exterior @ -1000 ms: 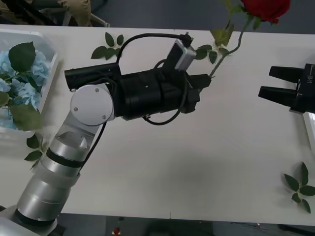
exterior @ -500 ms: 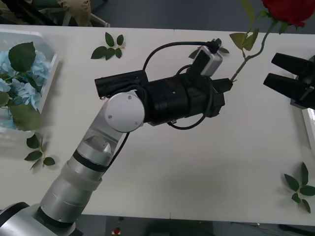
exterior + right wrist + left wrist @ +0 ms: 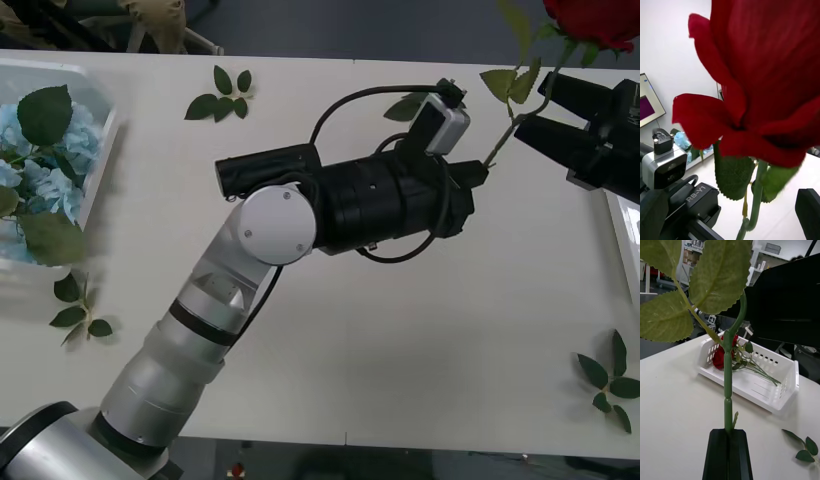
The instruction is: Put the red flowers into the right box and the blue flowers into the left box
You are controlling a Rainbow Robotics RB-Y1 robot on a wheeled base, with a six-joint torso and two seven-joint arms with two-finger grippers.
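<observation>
The left gripper (image 3: 478, 176) is clamping its black fingers (image 3: 728, 453) together on the stem base of a red flower (image 3: 590, 18), holding it upright above the desk (image 3: 400, 340) near the far right corner. The right gripper (image 3: 548, 113) is waiting with its jaws apart around the stem. Another red flower (image 3: 719, 356) is lying in the right box (image 3: 790, 386). Blue flowers (image 3: 40, 170) are filling the left box (image 3: 100, 150) at the desk's left edge.

A deep-red artificial rose (image 3: 597, 20) stands upright on its thin green stem; more red roses (image 3: 723, 354) lie in the white slotted plastic tray (image 3: 784, 397); pale-blue blooms (image 3: 40, 170) fill the translucent tray (image 3: 100, 150).
</observation>
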